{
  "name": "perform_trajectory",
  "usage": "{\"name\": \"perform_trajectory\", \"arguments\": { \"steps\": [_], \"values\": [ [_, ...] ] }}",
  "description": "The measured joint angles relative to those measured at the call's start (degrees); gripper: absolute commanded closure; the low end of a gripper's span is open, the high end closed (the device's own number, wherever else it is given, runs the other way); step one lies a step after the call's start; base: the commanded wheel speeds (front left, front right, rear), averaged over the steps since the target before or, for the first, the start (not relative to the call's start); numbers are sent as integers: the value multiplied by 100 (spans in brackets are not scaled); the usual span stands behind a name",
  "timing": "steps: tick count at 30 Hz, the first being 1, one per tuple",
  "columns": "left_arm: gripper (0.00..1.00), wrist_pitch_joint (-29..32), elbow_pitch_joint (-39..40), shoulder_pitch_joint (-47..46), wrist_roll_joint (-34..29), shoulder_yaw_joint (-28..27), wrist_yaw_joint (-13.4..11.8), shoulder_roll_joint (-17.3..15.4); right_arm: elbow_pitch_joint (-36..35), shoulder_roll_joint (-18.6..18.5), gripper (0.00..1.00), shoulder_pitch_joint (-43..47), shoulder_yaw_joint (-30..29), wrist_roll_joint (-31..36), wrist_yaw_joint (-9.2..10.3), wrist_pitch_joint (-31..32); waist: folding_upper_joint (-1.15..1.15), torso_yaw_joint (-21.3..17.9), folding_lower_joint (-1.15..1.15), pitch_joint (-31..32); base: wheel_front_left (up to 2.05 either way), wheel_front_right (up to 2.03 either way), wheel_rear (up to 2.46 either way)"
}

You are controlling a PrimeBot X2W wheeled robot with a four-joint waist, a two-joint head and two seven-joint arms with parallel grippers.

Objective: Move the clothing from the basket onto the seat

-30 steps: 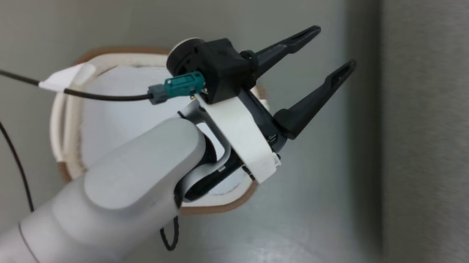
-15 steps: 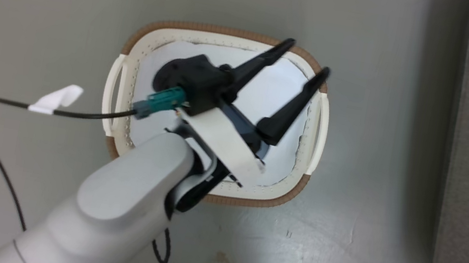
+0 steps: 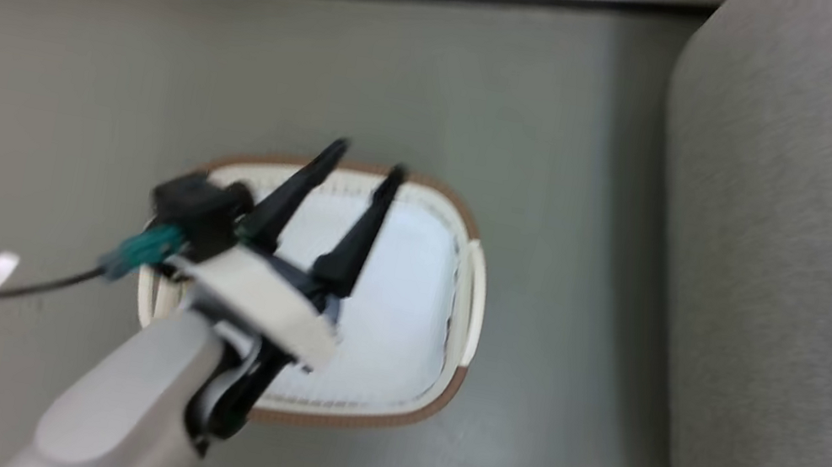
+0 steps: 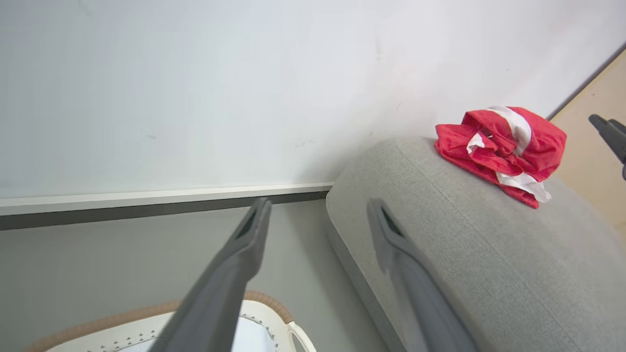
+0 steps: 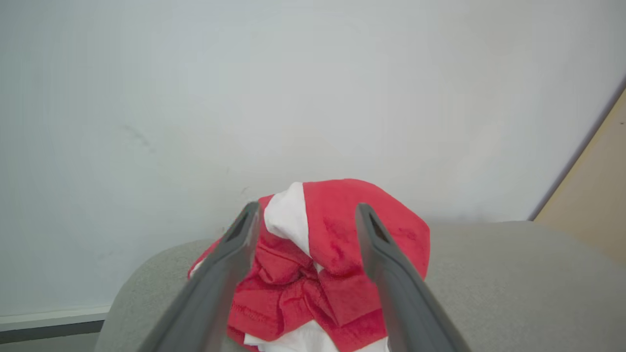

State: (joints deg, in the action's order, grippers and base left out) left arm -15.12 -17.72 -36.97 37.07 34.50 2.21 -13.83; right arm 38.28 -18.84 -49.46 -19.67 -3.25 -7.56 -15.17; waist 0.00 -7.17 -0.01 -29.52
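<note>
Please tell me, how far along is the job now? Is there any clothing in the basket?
Done: the clothing lies bunched on the seat. The basket shows a bare pale bottom, though the left arm hides part of it. In hand: nothing; the right gripper stands open at the heap, the left gripper open above the basket. Left: probably nothing, only to draw the arms back.

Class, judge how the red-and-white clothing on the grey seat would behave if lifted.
Probably floppy: the clothing lies crumpled in soft folds on the seat. Likely light: it sits heaped without flattening. Unlikely to slide on that textured fabric.
</note>
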Motion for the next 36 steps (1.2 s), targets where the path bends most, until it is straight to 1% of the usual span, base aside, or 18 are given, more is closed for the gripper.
{"name": "perform_trajectory", "arguments": {
  "steps": [3,6,9,12,14,17,21,23,26,30,36],
  "values": [
    [0,-1,68,524,-63,-482,-70,-29,-656,56,0,626,323,-33,0,-1,0,-83,0,409,0,0,0],
    [0,-1,110,1058,-234,-864,-69,-51,-1252,124,0,1229,591,-60,0,-1,0,-128,-1,827,0,0,0],
    [0,-1,194,1636,-417,-1298,-90,-2,-1718,260,0,1756,778,-153,0,-1,0,-144,-1,1245,0,0,0],
    [0,-1,305,2191,-626,-1679,-154,48,-2078,428,0,2300,940,-155,0,-1,0,-138,-2,1640,0,0,0],
    [0,-2,404,2535,-832,-1897,-125,63,-2252,584,0,2653,1101,-187,0,-1,0,-125,-2,1886,0,0,0],
    [0,-1,572,3082,-1101,-2326,-175,199,-2490,755,0,3156,1324,-189,0,-1,0,-99,-2,2216,0,0,0],
    [0,-1,765,3695,-1434,-2803,-178,480,-2676,1044,0,3841,1528,-153,0,-1,0,-47,-2,2583,0,0,0],
    [0,-1,826,3894,-1579,-3043,-171,616,-2705,1210,0,4121,1599,-144,0,-1,0,-2,-1,2704,0,0,0],
    [0,-1,825,4096,-1834,-3323,-123,769,-2689,1359,0,4469,1746,-12,0,-1,0,94,-1,2814,0,0,0],
    [0,-1,764,4253,-2024,-3587,-22,931,-2617,1514,0,4742,1918,-23,0,-1,0,176,-1,2930,0,0,0],
    [0,-1,597,4424,-2234,-3863,137,1037,-2491,1574,0,4898,2031,-38,0,-1,0,214,0,3075,0,0,0]
  ]
}}
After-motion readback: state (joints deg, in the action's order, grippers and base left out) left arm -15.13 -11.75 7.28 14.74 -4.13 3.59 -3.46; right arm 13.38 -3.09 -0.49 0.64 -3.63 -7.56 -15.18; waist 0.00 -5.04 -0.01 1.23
